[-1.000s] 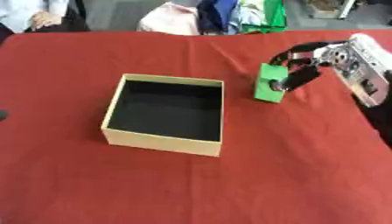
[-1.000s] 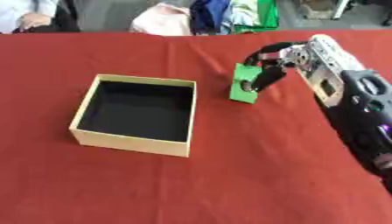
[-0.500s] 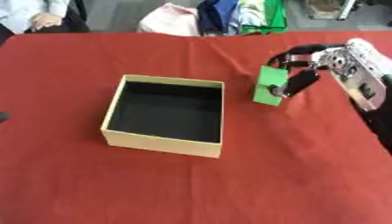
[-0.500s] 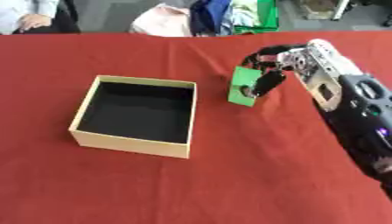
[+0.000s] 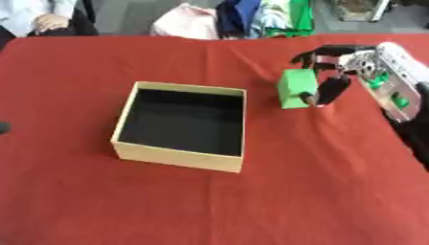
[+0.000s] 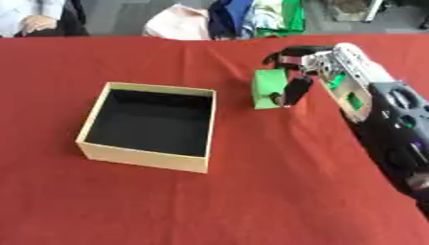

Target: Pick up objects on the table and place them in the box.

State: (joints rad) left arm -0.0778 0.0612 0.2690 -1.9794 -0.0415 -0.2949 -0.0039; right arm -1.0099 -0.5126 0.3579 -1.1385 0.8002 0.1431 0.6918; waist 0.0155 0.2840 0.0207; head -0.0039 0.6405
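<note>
Bare red table (image 5: 276, 182) between green block (image 5: 296, 89) and open-topped box (image 5: 180, 125); only box walls obstruct.

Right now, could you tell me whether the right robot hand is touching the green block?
Touching. In the left eye view the right robot hand has its fingers behind the far side of the green block and its thumb against the block's near face, pinching it.

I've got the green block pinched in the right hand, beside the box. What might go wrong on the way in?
1. The right hand holds the green rectangular block only between thumb and fingers at its right side, so the block may twist or slip during the carry.
2. The open cream cardboard box with a black interior has a raised near wall close to the block; carried low, the block might clip its rim and push the box across the red tablecloth.
</note>
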